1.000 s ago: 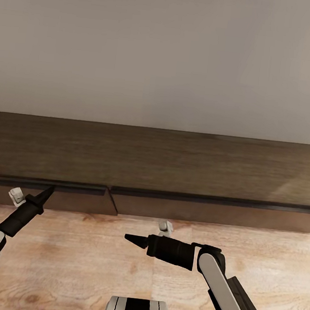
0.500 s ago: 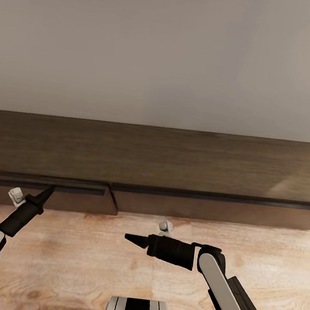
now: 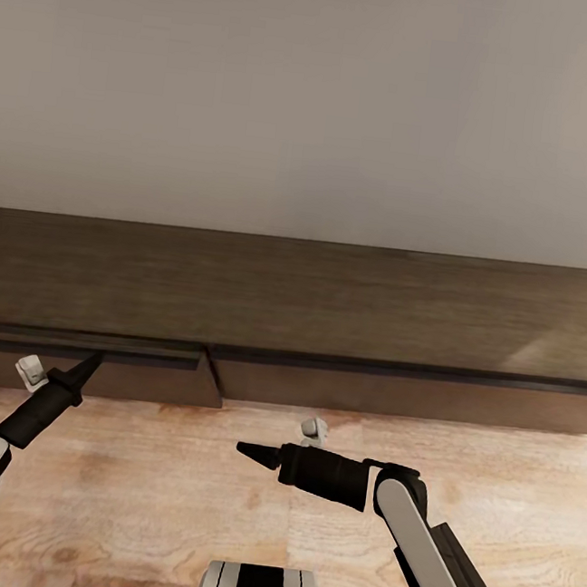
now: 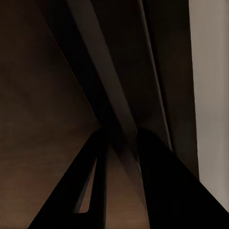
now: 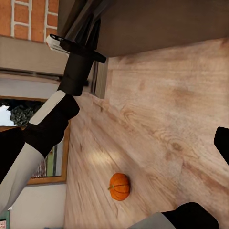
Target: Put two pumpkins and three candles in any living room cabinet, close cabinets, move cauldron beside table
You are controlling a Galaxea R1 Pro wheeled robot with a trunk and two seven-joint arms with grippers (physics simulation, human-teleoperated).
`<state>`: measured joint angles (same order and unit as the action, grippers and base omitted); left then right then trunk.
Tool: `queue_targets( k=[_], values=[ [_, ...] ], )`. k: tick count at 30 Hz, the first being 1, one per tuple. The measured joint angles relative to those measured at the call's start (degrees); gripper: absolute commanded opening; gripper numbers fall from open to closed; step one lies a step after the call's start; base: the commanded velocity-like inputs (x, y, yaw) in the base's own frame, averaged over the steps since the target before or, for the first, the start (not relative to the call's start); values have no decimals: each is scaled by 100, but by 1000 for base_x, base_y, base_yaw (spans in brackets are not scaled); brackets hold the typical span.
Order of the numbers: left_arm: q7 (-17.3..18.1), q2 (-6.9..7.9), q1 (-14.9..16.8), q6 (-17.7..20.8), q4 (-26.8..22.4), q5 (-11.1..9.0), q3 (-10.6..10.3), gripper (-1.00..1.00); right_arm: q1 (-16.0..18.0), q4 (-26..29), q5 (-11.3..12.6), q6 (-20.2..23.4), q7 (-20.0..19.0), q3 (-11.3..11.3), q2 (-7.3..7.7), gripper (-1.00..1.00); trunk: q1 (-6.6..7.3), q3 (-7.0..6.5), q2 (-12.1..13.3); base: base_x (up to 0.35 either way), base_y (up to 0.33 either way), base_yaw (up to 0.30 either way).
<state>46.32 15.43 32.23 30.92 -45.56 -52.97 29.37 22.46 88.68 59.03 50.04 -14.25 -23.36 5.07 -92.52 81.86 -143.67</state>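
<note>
The cabinet stands against the wall ahead, its rigid, handle-less left panel ajar and best taken at the top edge, where the left gripper tip rests, fingers closed; the right gripper is wide open.

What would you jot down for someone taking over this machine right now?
Left end effector: tips at the top edge of the cabinet's left front panel, which stands slightly ajar; open or shut, cannot tell.
Right end effector: over the floor, wide open and empty.
One pumpkin lies on the floor beyond the left arm.
Left: open the panel, stow pumpkins and candles, close up, place cauldron.
</note>
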Motion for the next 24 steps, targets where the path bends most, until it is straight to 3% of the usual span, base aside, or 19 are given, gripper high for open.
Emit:
queue_targets(
  k=[24],
  values=[
    [-37,-1,2,4,-3,-29,9,-100,0,0,0,3,-8,0,0,100,-1,0,0,-84,0,0]
  ],
)
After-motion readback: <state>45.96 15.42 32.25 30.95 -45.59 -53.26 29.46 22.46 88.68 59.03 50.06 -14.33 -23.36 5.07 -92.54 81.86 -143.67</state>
